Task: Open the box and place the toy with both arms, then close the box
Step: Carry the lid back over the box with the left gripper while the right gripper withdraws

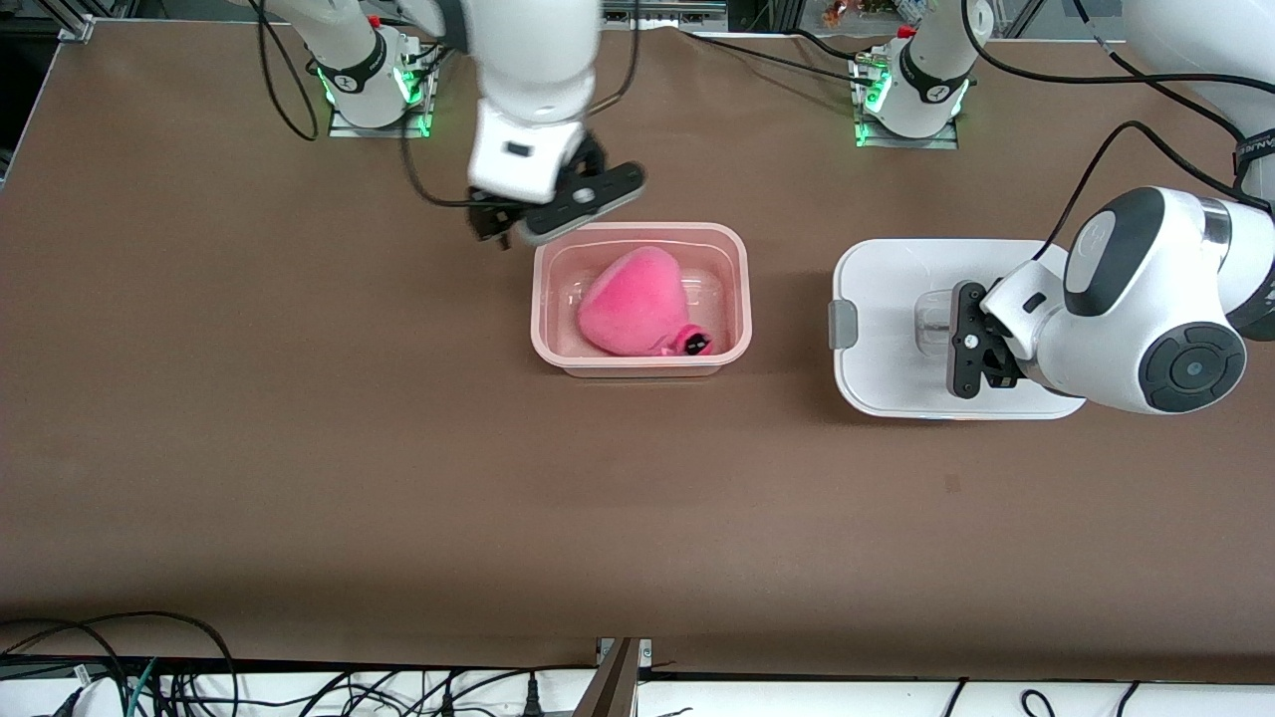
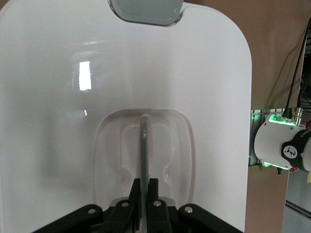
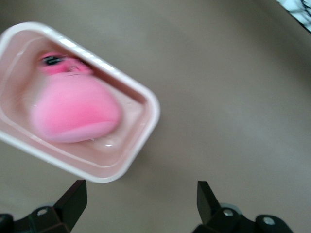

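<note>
The pale pink box (image 1: pixel 543 299) stands open mid-table, and the hot-pink toy (image 1: pixel 633 304) lies inside it with its black eyes toward the front camera. The white lid (image 1: pixel 887 299) is apart from the box, toward the left arm's end of the table. My left gripper (image 1: pixel 958 341) is shut on the lid's recessed handle (image 2: pixel 144 145), its fingertips (image 2: pixel 137 187) pinching the thin grey bar on the lid (image 2: pixel 73 121). My right gripper (image 1: pixel 493 227) is open and empty over the table by the box's corner nearest its base. The right wrist view shows the box (image 3: pixel 146 97), the toy (image 3: pixel 73 111) and the open gripper (image 3: pixel 141 199).
Grey clips sit on the lid's edges (image 1: pixel 843 325) (image 2: pixel 146 12). The two arm bases (image 1: pixel 369 80) (image 1: pixel 921 90) stand along the table's edge farthest from the front camera. The left arm's base also shows in the left wrist view (image 2: pixel 282 145). Cables run along the table's front edge (image 1: pixel 149 667).
</note>
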`<state>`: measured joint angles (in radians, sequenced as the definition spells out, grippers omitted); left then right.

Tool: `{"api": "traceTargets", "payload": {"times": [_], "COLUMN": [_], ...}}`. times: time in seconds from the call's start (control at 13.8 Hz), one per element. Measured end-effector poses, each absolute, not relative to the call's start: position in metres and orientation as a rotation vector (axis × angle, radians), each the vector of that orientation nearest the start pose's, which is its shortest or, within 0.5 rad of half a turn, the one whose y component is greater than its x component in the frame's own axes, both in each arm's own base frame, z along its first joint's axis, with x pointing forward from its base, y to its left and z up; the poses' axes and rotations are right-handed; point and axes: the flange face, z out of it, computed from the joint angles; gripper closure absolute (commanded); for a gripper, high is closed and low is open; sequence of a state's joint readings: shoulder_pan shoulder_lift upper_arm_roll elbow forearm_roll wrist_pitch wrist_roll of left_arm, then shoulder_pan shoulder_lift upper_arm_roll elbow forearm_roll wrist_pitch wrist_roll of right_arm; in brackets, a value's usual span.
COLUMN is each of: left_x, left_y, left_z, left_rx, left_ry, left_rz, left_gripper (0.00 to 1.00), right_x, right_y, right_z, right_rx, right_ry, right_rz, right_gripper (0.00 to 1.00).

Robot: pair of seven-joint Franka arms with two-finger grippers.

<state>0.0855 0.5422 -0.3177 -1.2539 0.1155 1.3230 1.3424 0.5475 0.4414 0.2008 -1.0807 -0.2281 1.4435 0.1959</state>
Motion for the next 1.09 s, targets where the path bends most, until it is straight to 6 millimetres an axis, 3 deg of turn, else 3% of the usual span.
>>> {"api": "traceTargets", "payload": {"times": [0.14,0.29,0.43,0.58,0.87,1.09], "left_x": [0.648,0.646,0.640,0.625,0.577,0.546], "left_y": [-0.095,-0.106,-0.136,-0.201,-0.357,-0.426], "left_z": [0.433,0.434,0.437,0.438,0.446,0.443], "left_rx": [-2.382,-2.392,-2.361,-2.249,-2.236,-2.282], "left_ry": [2.381,2.422,2.498,2.573,2.450,2.370], "left_rz": [0.602,0.573,0.543,0.536,0.366,0.249], "left_gripper": [1.00,1.00,1.00,1.00,1.00,1.00], "right_x": [0.577,0.621,0.647,0.659,0.664,0.645], "right_y": [0.334,0.242,0.162,0.106,0.036,-0.011], "right_z": [0.576,0.574,0.571,0.564,0.540,0.532], "right_rx": [-3.225,-3.213,-3.174,-3.160,-3.179,-3.184], "right_ry": [-0.618,-0.373,-0.172,-0.035,0.133,0.233], "right_rz": [0.039,0.091,0.131,0.161,0.254,0.308], "right_gripper": [0.00,0.00,0.00,0.00,0.00,0.00]}}
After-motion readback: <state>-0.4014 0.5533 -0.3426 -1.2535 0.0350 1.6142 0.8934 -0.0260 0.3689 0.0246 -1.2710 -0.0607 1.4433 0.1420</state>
